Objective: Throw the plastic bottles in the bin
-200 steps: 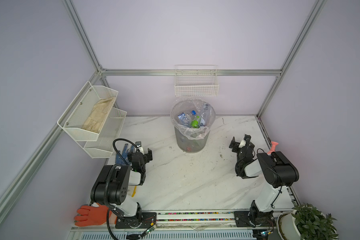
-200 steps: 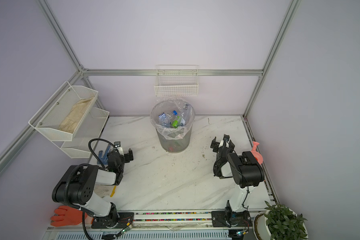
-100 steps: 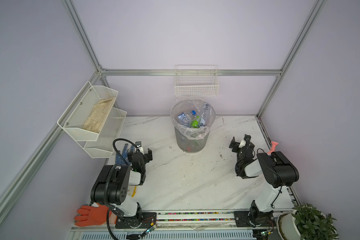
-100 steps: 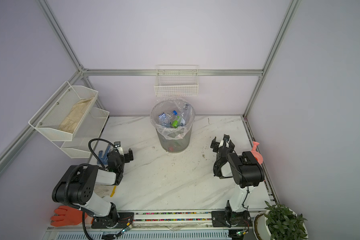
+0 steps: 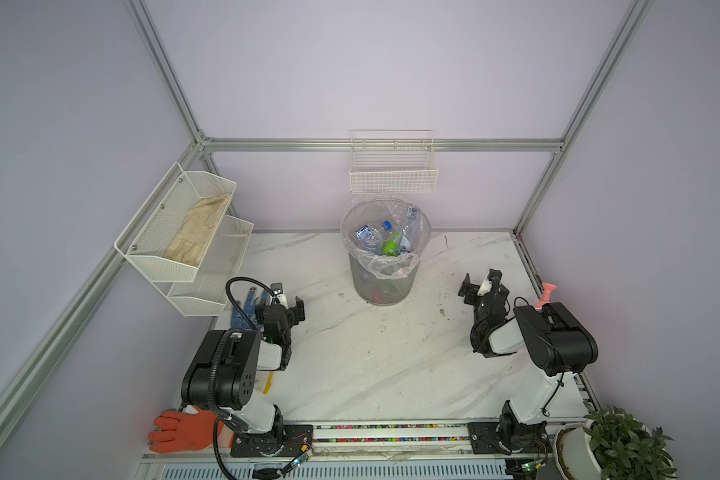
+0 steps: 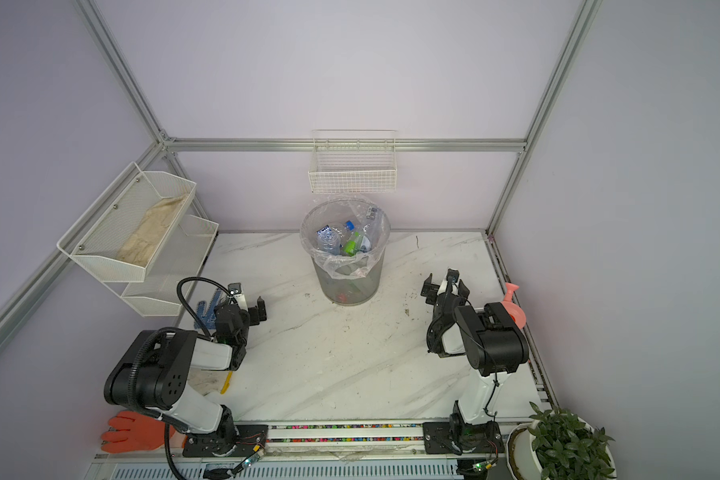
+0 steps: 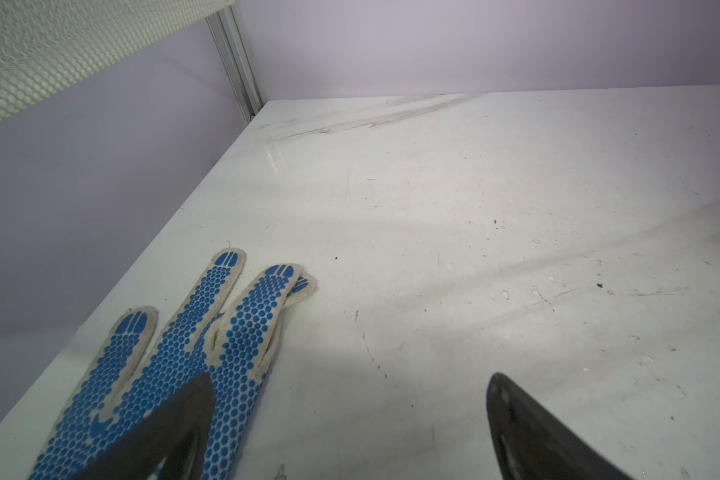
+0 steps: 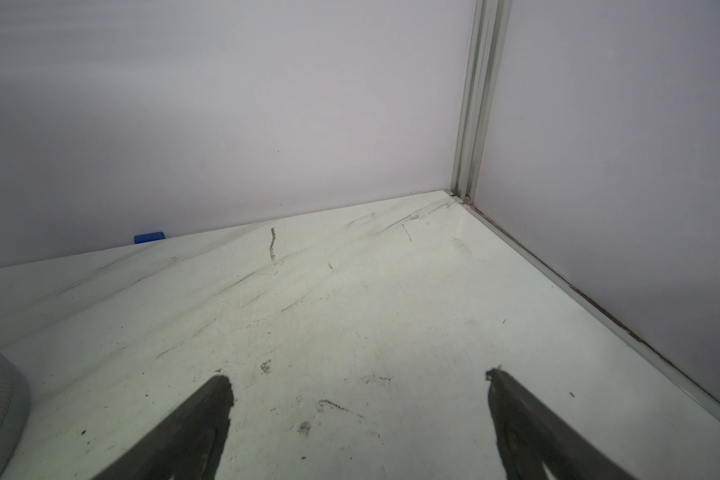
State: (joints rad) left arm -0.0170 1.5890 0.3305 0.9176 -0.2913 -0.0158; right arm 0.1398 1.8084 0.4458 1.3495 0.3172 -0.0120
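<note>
The bin (image 5: 385, 266) (image 6: 346, 270), a round grey wastebasket lined with a clear bag, stands at the back middle of the marble table. Several plastic bottles (image 5: 373, 237) (image 6: 329, 239) lie inside it, among them a green one (image 5: 390, 248) (image 6: 351, 248). No bottle shows on the table top. My left gripper (image 5: 288, 297) (image 6: 248, 299) (image 7: 350, 384) hangs open and empty low over the table's left side. My right gripper (image 5: 480, 282) (image 6: 441, 282) (image 8: 358, 380) is open and empty to the right of the bin, facing the back right corner.
A blue-dotted glove (image 7: 184, 353) (image 5: 246, 307) lies under the left gripper's one finger. An orange glove (image 5: 184, 430), a pink watering can (image 5: 547, 293), white mesh shelves (image 5: 184, 232), a wire basket (image 5: 393, 174) and a potted plant (image 5: 624, 444) line the edges. A small blue object (image 8: 148, 237) sits at the back wall.
</note>
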